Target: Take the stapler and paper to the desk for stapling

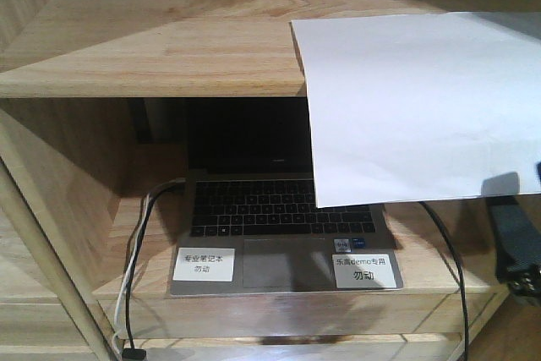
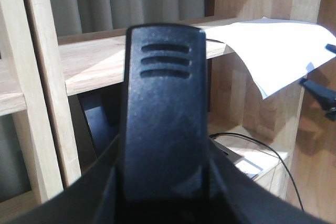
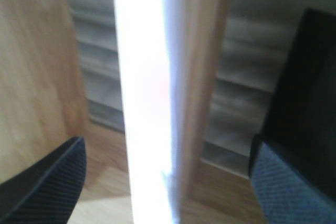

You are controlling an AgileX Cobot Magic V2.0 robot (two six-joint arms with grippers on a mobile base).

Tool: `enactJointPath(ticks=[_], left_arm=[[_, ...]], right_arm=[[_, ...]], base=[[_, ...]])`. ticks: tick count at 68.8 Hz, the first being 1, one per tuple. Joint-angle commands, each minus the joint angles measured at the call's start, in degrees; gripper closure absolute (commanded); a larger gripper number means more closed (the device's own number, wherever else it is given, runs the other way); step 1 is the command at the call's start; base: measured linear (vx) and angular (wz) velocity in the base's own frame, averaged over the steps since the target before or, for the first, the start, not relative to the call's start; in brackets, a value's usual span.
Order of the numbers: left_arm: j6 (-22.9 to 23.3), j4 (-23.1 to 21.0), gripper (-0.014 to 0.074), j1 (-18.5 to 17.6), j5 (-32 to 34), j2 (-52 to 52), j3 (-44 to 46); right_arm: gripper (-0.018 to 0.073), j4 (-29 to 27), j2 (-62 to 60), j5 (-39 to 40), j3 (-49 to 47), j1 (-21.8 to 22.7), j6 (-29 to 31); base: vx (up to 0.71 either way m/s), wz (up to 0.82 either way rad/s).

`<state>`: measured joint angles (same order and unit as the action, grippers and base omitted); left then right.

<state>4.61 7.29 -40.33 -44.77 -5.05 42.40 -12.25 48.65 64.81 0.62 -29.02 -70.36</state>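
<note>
The white paper [image 1: 414, 107] lies on the upper shelf [image 1: 152, 48] and overhangs its front edge at the right. It also shows in the left wrist view [image 2: 278, 51] and edge-on in the right wrist view [image 3: 144, 103]. My right gripper [image 3: 168, 148] is open, with the paper's edge between its fingers [image 3: 47, 182]. It stands at the paper's lower right corner in the front view [image 1: 528, 200]. My left gripper [image 2: 163, 182] is shut on the black stapler [image 2: 163, 108], held in front of the shelves. Its orange patch is hidden. The desk is out of view.
An open laptop [image 1: 279, 217] with two white labels sits on the lower shelf [image 1: 423, 251], partly under the hanging paper. Black and white cables [image 1: 135, 243] run down at its left, a black cable [image 1: 448, 251] at its right. Shelf uprights [image 2: 44, 77] stand at the left.
</note>
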Motion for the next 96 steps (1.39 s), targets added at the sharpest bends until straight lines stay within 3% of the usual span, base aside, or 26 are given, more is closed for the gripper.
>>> enactJointPath(ticks=[1,28,60,87,96], left_arm=[[0.1,0.2,0.0603,-0.1,6.6,-1.1,1.4],[0.1,0.2,0.0603,-0.1,6.6,-1.1,1.4],[0.1,0.2,0.0603,-0.1,6.6,-1.1,1.4],[0.1,0.2,0.0603,-0.1,6.6,-1.1,1.4],[0.1,0.2,0.0603,-0.1,6.6,-1.1,1.4]], right_arm=[[-0.0034,2.6,3.3,9.8,-2.5,-0.1,-0.1],[-0.0034,5.7,10.2,12.2,-10.1,-0.1,0.6],[-0.003,5.2,10.2,12.2,-13.2,-0.1,1.9],[0.0072,4.0,9.0,12.2,-13.7,-0.1,3.2],[0.0153,3.9,9.0,12.2,-13.7,-0.1,3.2]], base=[[0.0,0.0],[0.0,0.0],[0.0,0.0],[0.0,0.0],[0.0,0.0]])
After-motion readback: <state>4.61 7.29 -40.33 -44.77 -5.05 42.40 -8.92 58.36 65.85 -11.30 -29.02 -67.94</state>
